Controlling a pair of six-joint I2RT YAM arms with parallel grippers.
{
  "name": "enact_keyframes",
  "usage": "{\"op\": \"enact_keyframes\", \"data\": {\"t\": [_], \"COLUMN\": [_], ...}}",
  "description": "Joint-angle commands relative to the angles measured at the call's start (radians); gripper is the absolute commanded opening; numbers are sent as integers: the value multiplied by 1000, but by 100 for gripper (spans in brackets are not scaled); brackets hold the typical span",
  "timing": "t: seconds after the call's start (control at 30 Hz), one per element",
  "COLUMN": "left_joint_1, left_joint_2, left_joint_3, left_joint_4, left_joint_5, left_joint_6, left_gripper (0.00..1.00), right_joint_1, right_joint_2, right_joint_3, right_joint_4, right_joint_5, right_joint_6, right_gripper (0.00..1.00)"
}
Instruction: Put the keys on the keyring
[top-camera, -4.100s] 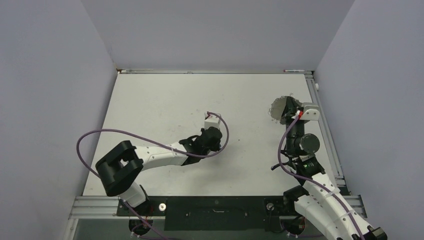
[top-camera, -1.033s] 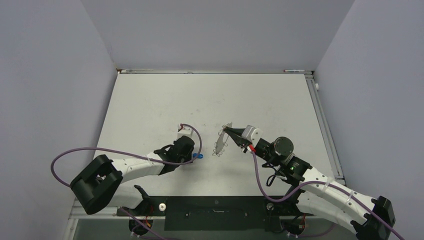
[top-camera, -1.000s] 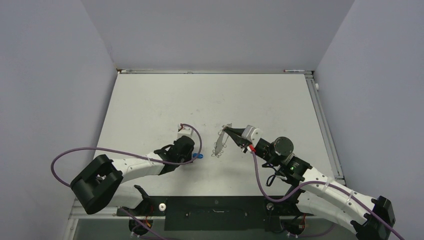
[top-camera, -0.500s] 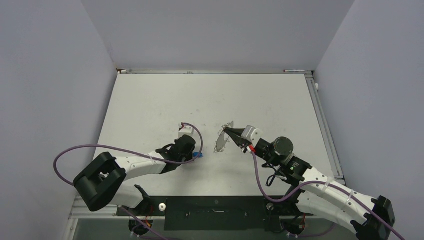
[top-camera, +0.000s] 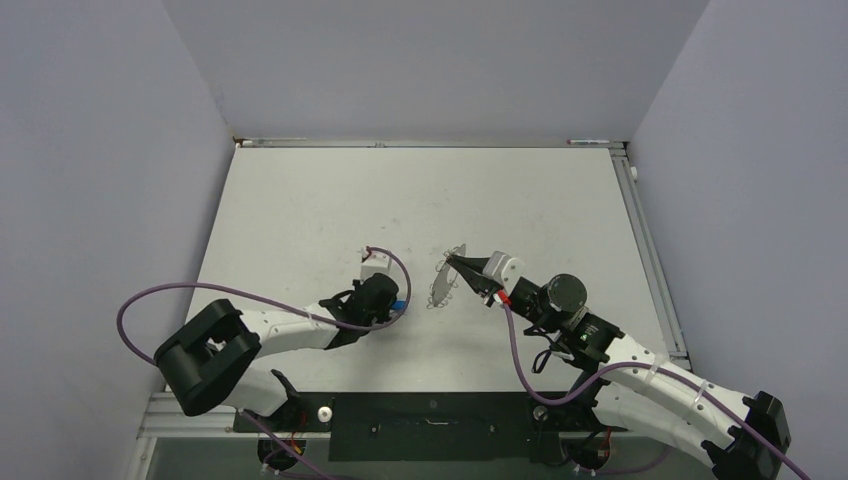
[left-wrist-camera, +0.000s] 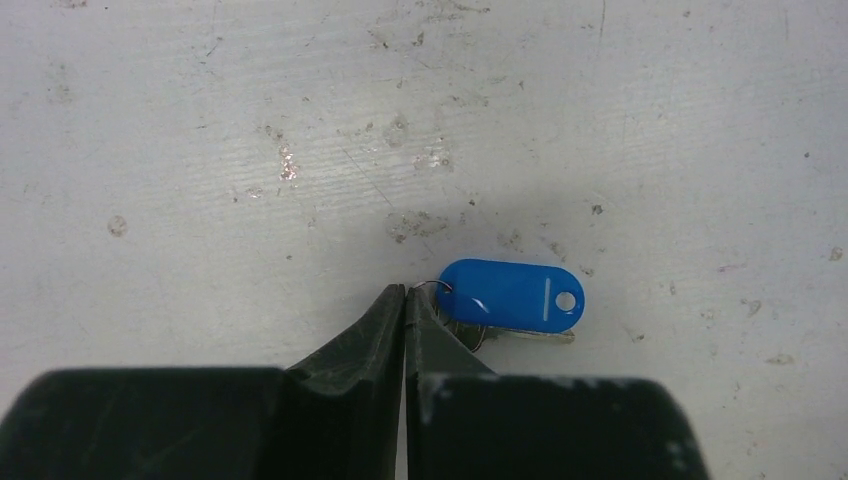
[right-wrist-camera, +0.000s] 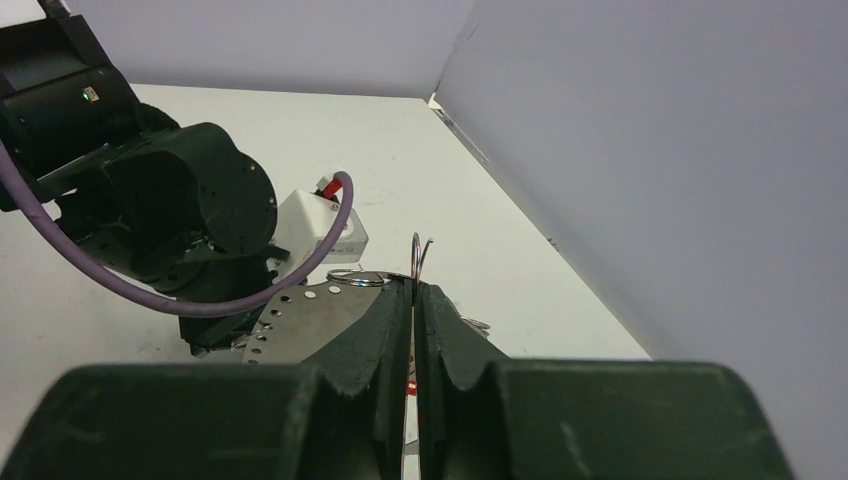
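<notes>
Walls (top-camera: 430, 60) of plain pale lilac-grey close the space on three sides, meeting at a corner behind the far left of the bench.

Bench (top-camera: 320, 200): flat white top, matte. Up close in the left wrist view it is scuffed, with fine scratches, small chips and grey specks. A metal rail (top-camera: 652, 260) runs along its right edge. A black plate (top-camera: 440, 412) sits on the frame at the near edge between the arm bases.

Left arm (top-camera: 290, 330): white and black, lying low across the near-left part of the bench, with a purple cable (top-camera: 200, 292) arching over it.

Right arm (top-camera: 640, 385): reaches in from the near right toward the middle, with its own purple cable alongside.

Right hand (top-camera: 462, 264): jaws closed on the thin silvery metal keyring (top-camera: 443, 280). From the right wrist, the right hand (right-wrist-camera: 412, 290) pinches the keyring (right-wrist-camera: 310, 310) at its edge. The piece looks flat there, with small holes along the rim and wire loops standing up near the fingertips. In the top view it hangs tilted near the bench's middle, just right of the left hand.

Left hand (top-camera: 392, 306): down at the surface, fingers pressed together. In the left wrist view, the left hand (left-wrist-camera: 404, 295) has its tips touching a fine wire loop on the small blue plastic-headed key (left-wrist-camera: 510, 297). Whether the loop is actually pinched I cannot tell.

Blue key (top-camera: 399, 304): lies flat on the bench right at those tips, its metal blade partly under the head.
</notes>
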Motion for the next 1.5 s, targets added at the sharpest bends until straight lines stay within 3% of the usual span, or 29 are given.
{"op": "enact_keyframes", "data": {"t": [0.0,0.3,0.7,0.73,0.87,1.07,1.27,1.47], "left_joint_1": [-37,-51,-55,-53,-54,-57,-63,-92], "left_joint_2": [-8,-236,-408,-408,-385,-319,-244,-124], "left_joint_3": [12,-36,-70,-67,-61,-44,-14,54], "left_joint_4": [-12,-11,-120,-135,-162,-164,-168,-212], "left_joint_5": [3,32,15,11,48,98,115,60], "left_joint_6": [-17,52,52,40,21,43,85,99], "left_gripper": [0,0,0,3,33,51,52,41], "right_joint_1": [6,7,9,8,9,11,12,14], "right_joint_2": [-10,-18,-24,-24,-23,-24,-26,-24], "right_joint_3": [8,0,1,1,0,2,2,3], "right_joint_4": [53,63,62,62,61,59,58,54], "right_joint_5": [-2,0,-2,-2,0,3,5,10], "right_joint_6": [-7,-7,-5,-5,-5,-5,-5,-5], "right_gripper": [5,5,5,5,5,5,5,5]}}
